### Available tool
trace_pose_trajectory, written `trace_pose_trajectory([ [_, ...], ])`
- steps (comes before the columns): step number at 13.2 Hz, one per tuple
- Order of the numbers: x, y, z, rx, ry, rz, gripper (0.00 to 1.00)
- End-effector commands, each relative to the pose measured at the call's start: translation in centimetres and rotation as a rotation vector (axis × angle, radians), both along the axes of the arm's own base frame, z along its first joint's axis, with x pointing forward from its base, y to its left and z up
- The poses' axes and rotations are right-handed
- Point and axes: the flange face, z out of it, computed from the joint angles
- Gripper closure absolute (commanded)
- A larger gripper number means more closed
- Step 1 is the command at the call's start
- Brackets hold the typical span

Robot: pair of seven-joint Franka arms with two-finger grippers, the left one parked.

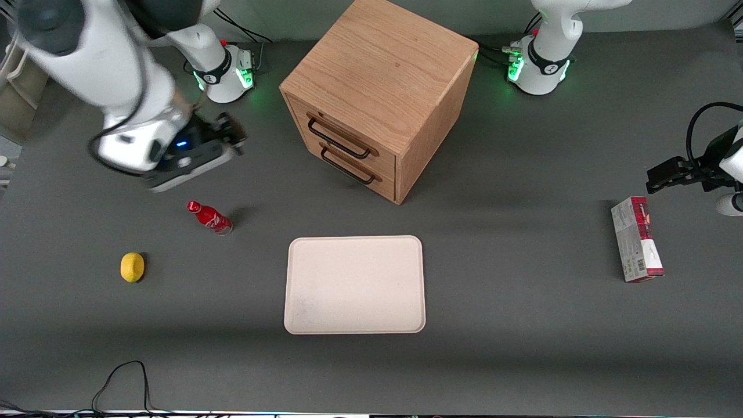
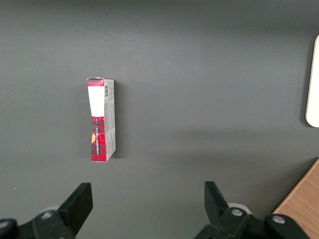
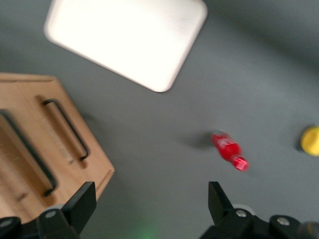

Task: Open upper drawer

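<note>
Hovering wide-open tool [image 3: 149, 199] beside shut upper drawer [image 1: 339, 134], above Coca-Cola bottle [image 1: 210, 217].

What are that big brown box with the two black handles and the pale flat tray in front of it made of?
The oak-coloured cabinet looks like wood with a matte finish: grain lines run across its top. The upper drawer has a thin black bar handle, probably metal. The cream rectangular tray looks like smooth matte plastic, though that is uncertain. The open gripper hangs beside the cabinet, touching nothing.
</note>
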Motion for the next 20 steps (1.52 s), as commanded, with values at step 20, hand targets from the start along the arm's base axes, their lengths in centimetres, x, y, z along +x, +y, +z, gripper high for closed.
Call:
trace_pose_trajectory([
  [20, -5.4, 9.5, -9.1, 0.196, 0.075, 0.351, 0.00],
])
